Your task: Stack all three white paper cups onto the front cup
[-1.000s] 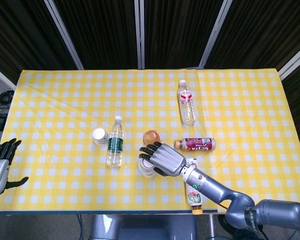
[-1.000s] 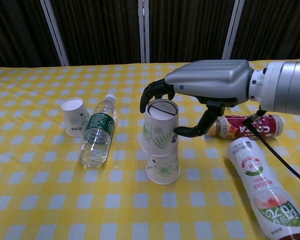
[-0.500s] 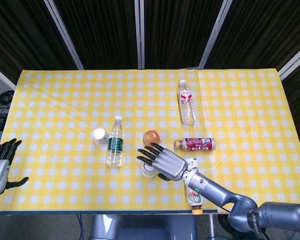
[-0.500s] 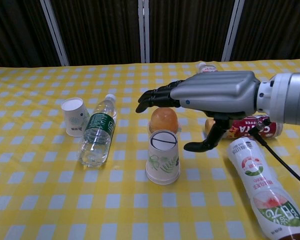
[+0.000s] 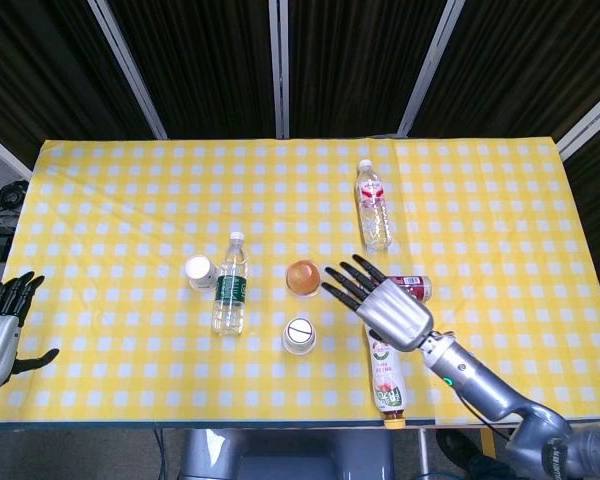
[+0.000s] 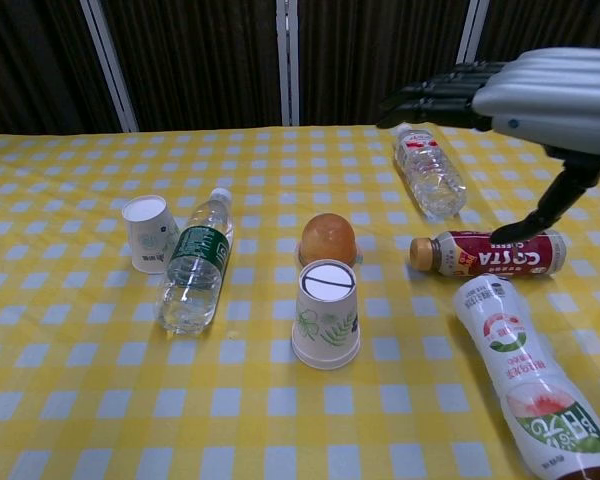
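Yellow checked cloth (image 5: 130, 190), stacked cups (image 6: 326, 316) left of raised, spread right robot hand (image 5: 392, 308)

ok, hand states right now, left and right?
Left hand: open, holding nothing, at the table's edge.
Right hand: open, fingers spread, holding nothing.

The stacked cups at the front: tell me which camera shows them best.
Chest view. It shows the stacked cups side-on, upside down, leaf print and rim clear. Head view shows them only from above as a small white round, so the stacking cannot be judged there.
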Available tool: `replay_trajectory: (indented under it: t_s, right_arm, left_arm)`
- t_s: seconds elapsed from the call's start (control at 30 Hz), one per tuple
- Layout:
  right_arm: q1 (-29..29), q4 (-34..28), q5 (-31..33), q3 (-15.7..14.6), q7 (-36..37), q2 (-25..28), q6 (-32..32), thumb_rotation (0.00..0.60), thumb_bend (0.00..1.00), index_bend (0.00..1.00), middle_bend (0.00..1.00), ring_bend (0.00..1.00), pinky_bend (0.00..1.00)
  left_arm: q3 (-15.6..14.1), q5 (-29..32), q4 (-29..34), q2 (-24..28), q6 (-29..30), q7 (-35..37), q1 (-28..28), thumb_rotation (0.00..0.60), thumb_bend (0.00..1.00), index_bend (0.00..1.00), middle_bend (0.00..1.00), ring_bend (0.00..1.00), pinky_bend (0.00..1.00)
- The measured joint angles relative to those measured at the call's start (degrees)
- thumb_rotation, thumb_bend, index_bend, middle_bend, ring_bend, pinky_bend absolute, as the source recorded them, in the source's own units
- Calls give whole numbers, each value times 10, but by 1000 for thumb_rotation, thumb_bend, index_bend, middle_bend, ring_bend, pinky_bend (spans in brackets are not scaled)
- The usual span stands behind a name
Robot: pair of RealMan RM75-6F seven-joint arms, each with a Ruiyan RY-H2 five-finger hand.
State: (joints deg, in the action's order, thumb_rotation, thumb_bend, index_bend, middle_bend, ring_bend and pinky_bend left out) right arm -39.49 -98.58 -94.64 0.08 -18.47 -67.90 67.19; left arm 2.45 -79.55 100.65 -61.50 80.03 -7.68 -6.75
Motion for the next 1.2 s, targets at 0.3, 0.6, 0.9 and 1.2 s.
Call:
replay_trajectory:
  t_s: [0.3, 0.6, 0.9, 1.2]
  right_arm:
    - [153, 35, 20, -26, 57, 37, 166, 600, 0, 0, 0, 0, 0]
    - [218, 41, 37, -33, 60, 15, 206, 600, 0, 0, 0, 0, 0]
    - [233, 50, 40, -27, 61, 3, 196, 600, 0, 0, 0, 0, 0]
    - [239, 59, 39, -14, 74, 6, 187, 600, 0, 0, 0, 0, 0]
  left_arm:
    - [30, -22, -14, -10, -58, 7, -68, 600, 0, 0, 0, 0, 0]
    - [65, 0, -9, -20, -185, -45, -178, 600, 0, 0, 0, 0, 0]
    - [84, 38, -67, -94, -284, -93, -274, 600, 0, 111, 83, 89, 139]
    - [89, 73, -170, -185, -315, -122, -331, 600, 152, 188, 193, 202, 310]
